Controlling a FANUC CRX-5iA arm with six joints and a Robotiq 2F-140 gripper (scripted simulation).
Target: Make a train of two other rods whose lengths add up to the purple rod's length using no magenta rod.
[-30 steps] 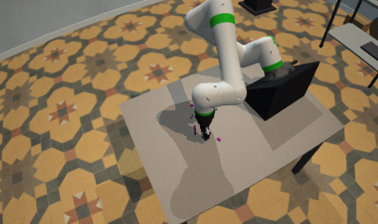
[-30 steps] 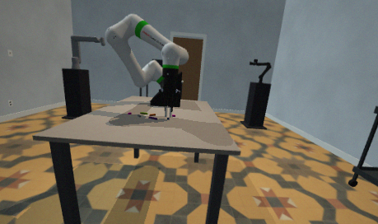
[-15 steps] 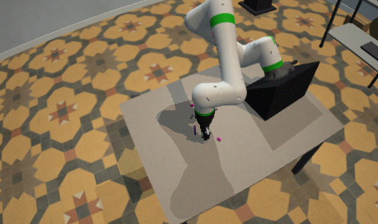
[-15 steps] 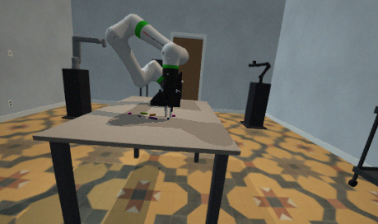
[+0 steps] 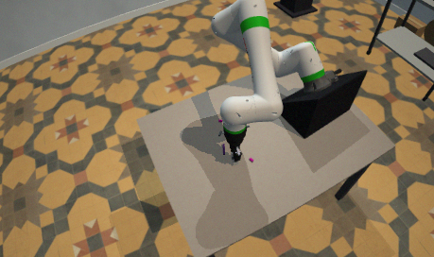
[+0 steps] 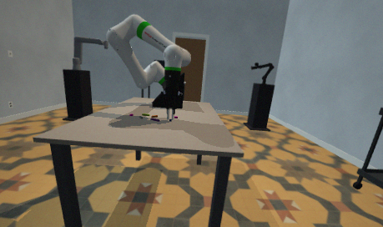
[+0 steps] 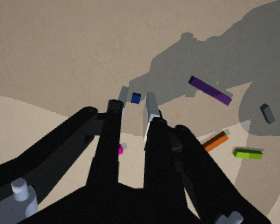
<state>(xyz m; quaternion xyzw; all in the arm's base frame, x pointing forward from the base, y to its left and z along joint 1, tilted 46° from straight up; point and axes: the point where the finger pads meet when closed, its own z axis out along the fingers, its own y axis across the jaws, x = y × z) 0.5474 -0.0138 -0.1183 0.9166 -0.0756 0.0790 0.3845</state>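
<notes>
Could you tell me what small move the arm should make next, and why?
Probably close the jaws on the blue rod. It sits between the tips of the gripper with a gap on each side, so it is not gripped yet, and blue plus the lime rod would match the purple rod.

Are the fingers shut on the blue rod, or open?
Open, but narrowly. In the wrist view the blue rod shows between the tips of the fingers, with a gap beside it; nothing is clamped.
</notes>
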